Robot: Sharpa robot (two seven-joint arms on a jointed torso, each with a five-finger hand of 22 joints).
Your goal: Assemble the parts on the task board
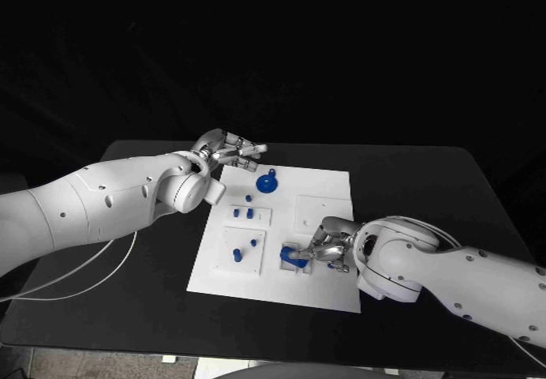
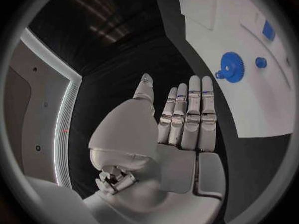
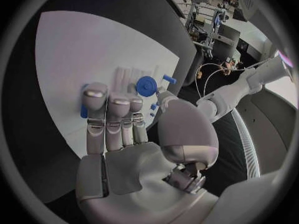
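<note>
Nearest the head camera, the right hand (image 1: 327,243) sits low over the right edge of the task board (image 1: 324,296), fingers bent down against a blue part (image 1: 293,256) in the near-middle fixture. Whether it truly grips that piece or merely presses on it cannot be told; in the right wrist view the fingers (image 3: 107,115) lie side by side with a blue part showing just past their tips. The left hand (image 1: 228,150) hovers at the board's far-left corner, fingers extended and close together, holding nothing. A blue gear (image 1: 267,185) with a side tab lies flat just beside it, and small blue pegs (image 1: 242,212) stand in the left-hand plates.

Judgement: the parts appear to be light, rigid moulded plastic, smooth and liable to slip. The gear is best taken by its rim or tab; the pegs by their sides, pinched squarely.
</note>
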